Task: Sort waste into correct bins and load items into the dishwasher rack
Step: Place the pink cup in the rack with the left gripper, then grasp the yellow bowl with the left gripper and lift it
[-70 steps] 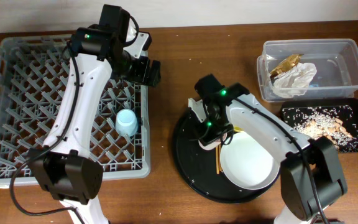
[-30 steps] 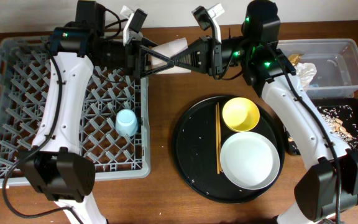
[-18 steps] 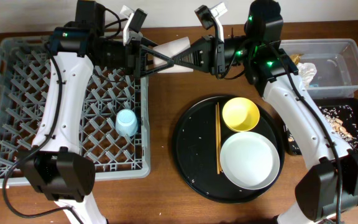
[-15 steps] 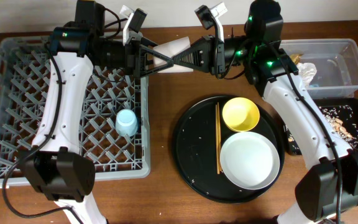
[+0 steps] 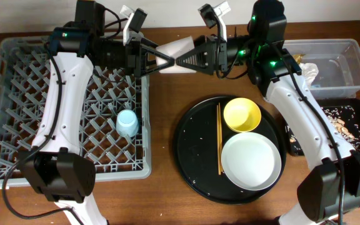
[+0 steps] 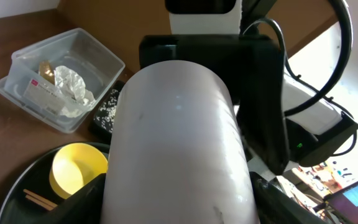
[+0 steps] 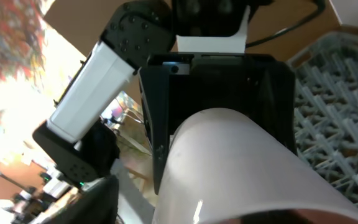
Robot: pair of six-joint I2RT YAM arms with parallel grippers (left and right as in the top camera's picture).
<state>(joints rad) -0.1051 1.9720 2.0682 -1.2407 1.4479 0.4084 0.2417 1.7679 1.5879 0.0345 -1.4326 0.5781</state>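
The overhead view is evenly lit from above and sharp throughout, with only faint, soft shadows beside the arms [image 5: 67,100] on the table [image 5: 164,106], a mild sheen on the plate [image 5: 249,164] and small glints on the black tray [image 5: 192,156]. In the left wrist view the pink cup [image 6: 176,143] sits so close that it is soft and washed pale, the upper right corner is blown out white, and the tub [image 6: 61,68] is fairly crisp. The right wrist view has strong glare and blur on the left. There the rack [image 7: 347,106] is sharper.
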